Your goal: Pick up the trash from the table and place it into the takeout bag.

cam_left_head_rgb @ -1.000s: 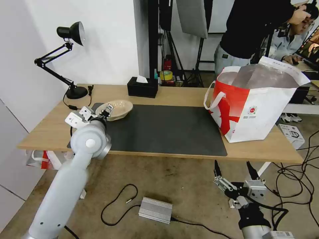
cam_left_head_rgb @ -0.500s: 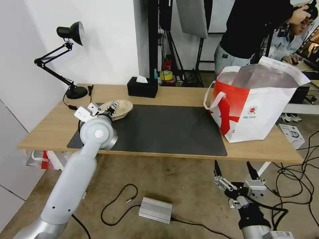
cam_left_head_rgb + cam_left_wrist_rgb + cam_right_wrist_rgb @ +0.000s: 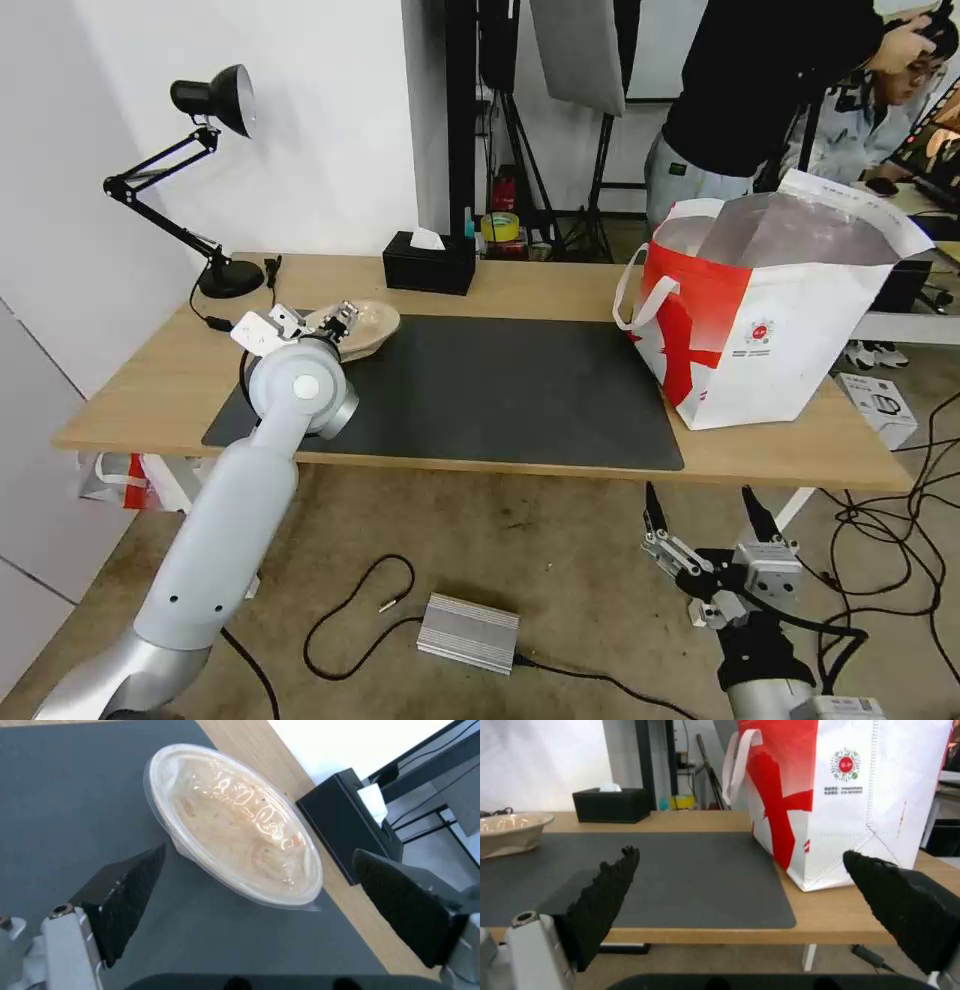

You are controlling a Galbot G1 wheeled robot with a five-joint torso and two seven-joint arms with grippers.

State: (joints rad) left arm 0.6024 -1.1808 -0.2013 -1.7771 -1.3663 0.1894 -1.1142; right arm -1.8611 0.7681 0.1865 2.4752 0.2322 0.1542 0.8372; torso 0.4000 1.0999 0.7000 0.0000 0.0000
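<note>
Left gripper (image 3: 257,870), jaws wide open, hovered at the beige pulp bowl (image 3: 235,825); right gripper (image 3: 703,515) parked in front of the table, jaws open.

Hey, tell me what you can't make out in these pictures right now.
- Inside of the takeout bag: head view, hidden by its own walls.
- Near side of the beige bowl: head view, covered by the left tool and arm.
- Small print under the bag's logo: right wrist view, too small.
- Right tool, in front of the table: open, holding nothing.
</note>
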